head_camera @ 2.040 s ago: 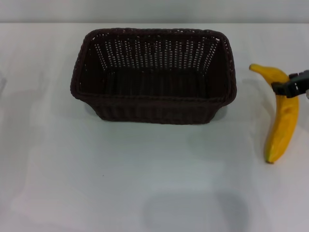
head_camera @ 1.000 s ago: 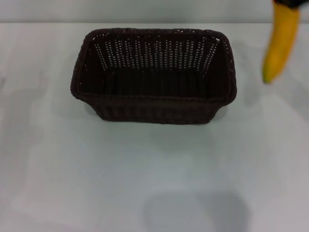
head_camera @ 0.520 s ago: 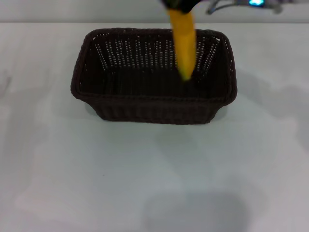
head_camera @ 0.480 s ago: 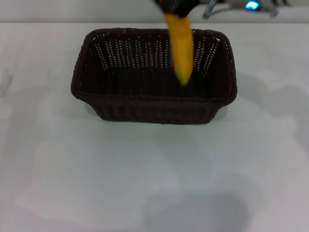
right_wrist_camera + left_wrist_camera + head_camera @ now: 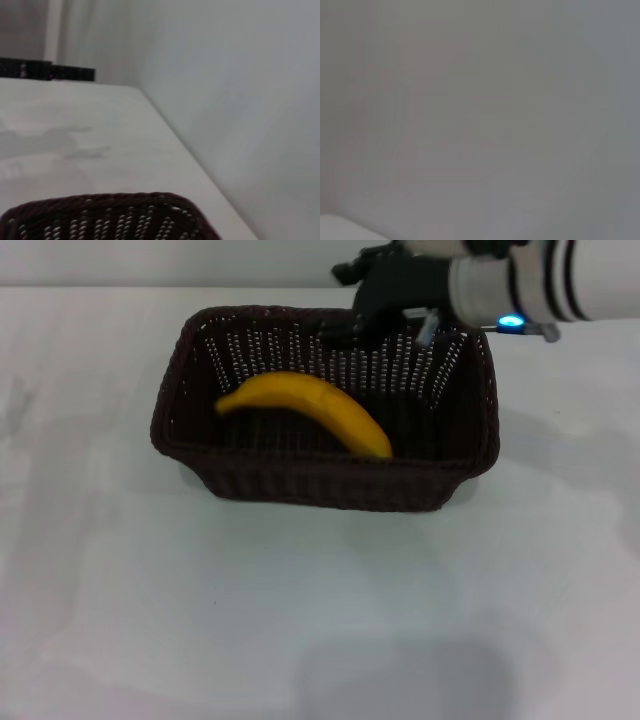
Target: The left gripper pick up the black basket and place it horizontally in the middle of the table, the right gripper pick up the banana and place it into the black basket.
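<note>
The black basket (image 5: 325, 480) stands lengthwise across the middle of the white table (image 5: 320, 600). The yellow banana (image 5: 310, 405) lies inside it, curved, one end to the left and the other near the front wall. My right gripper (image 5: 352, 302) hangs over the basket's back rim, right of centre, with its fingers apart and nothing between them. The right wrist view shows a corner of the basket's rim (image 5: 110, 215) and the tabletop beyond. The left gripper is out of view; the left wrist view shows only a plain grey surface.
The right arm's white forearm (image 5: 560, 280) with a blue light reaches in from the upper right above the table. A pale wall (image 5: 240, 100) runs along the table's far edge.
The banana hung from my right gripper above the basket half a second ago. Now it lies in the basket, released, and the gripper is lower over the back rim. The basket shifted slightly.
</note>
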Controlling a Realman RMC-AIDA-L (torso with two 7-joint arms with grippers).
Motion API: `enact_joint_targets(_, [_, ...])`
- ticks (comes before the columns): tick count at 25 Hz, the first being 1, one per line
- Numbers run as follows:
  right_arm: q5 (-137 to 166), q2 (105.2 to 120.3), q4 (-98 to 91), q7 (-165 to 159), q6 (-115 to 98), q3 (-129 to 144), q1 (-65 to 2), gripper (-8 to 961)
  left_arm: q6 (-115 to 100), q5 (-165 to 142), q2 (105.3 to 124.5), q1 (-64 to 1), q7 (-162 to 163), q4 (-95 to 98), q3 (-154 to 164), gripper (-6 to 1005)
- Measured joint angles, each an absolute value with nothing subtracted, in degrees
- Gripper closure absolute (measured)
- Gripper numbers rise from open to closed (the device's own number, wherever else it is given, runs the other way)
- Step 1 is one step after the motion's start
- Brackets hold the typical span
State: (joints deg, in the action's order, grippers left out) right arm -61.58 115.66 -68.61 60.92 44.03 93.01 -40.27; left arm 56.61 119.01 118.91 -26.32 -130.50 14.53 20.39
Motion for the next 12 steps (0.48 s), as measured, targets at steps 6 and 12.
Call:
enact_joint_targets(6, [-72.1,115.57,-72.2,66.8,40.8,85.1,-32.3,281,60.8,125.6,119.13,-26.9,-143.8,9.8,20.4,137])
enact_joint_targets(12, [-106.5,115.61,-63.1,91.1,41.1,76.4,-24.4,231,63.0,126.8,119.18,-26.9,-146.7,8.7,20.6,137])
